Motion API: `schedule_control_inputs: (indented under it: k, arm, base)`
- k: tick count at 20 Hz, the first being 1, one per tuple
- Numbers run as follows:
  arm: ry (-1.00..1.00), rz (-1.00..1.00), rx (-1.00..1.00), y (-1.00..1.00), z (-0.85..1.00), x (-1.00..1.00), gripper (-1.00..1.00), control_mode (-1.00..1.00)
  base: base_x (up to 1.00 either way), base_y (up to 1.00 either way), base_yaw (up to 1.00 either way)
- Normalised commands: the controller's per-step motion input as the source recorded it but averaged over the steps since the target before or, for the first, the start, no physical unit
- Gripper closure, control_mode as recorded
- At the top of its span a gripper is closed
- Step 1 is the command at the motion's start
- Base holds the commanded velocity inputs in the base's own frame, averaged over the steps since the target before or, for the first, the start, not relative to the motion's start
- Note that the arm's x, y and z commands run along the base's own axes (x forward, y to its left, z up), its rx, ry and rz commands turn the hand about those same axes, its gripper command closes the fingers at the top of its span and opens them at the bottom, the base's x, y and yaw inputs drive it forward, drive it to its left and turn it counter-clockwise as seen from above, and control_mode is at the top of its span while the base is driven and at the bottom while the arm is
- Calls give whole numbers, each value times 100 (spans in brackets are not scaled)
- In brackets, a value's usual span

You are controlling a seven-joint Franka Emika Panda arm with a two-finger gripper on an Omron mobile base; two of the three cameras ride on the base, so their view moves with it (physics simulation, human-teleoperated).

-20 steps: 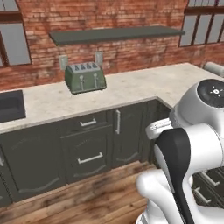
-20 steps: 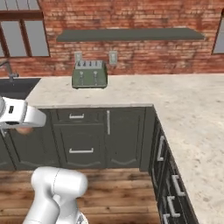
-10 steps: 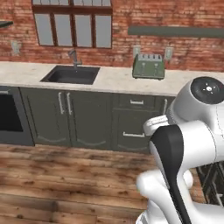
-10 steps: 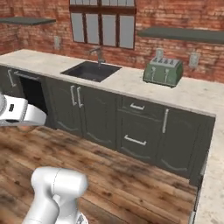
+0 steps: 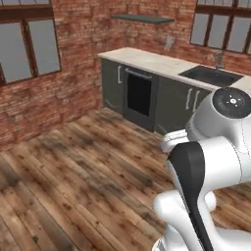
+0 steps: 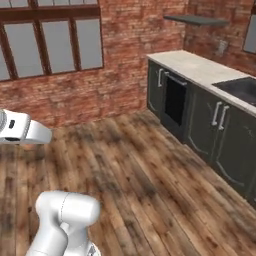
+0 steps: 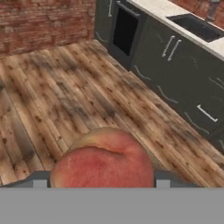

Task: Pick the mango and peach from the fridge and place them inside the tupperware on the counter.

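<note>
Room: brick walls (image 5: 73, 44) all round, tall windows (image 6: 55, 45) set into them, and wide wood plank flooring (image 5: 88, 171) across the middle.
Counter: the beige speckled counter (image 5: 147, 60) runs along the far wall over dark grey cabinets (image 6: 220, 135); it also shows at the top right of the hand view (image 7: 164, 8).
Sink: a dark sink basin (image 5: 211, 76) is sunk into that counter, with a tap (image 5: 219, 60) behind it.
Oven: a black-fronted built-in oven (image 5: 139, 93) sits under the counter, left of the sink in the left base view.
Shelf: a dark wall shelf (image 6: 195, 20) hangs on the brick above the counter's end.
Arm: the white arm (image 5: 211, 166) bulks large at the lower right of the left base view; in the right base view a white link (image 6: 22, 127) reaches off the left edge.
Peach: right there in the hand view, the pinkish-red peach (image 7: 105, 159), orange toward its top, sits large at the bottom centre, up above the floorboards and well apart from the counter.
Gripper: the gripper (image 7: 101, 181) has its two dark tips at either flank of the peach, touching its sides, pinching it between them.
</note>
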Motion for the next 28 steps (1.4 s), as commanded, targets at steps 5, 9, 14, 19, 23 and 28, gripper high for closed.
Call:
schedule_control_inputs:
  k: [5, 9, 14, 19, 23, 28]
  arm:
    - [0, 0, 0, 0, 0, 0, 100, 100]
    - [0, 0, 0, 0, 0, 0, 100, 100]
    - [0, 0, 0, 0, 0, 0, 100, 100]
    - [0, 0, 0, 0, 0, 0, 100, 100]
    - [0, 0, 0, 0, 0, 0, 100, 100]
    - [0, 0, 0, 0, 0, 0, 100, 100]
  base:
    - [-29, 56, 100]
    - [-2, 50, 100]
    - [1, 26, 100]
    - [53, -14, 100]
    - [100, -68, 85]
    - [100, -82, 62]
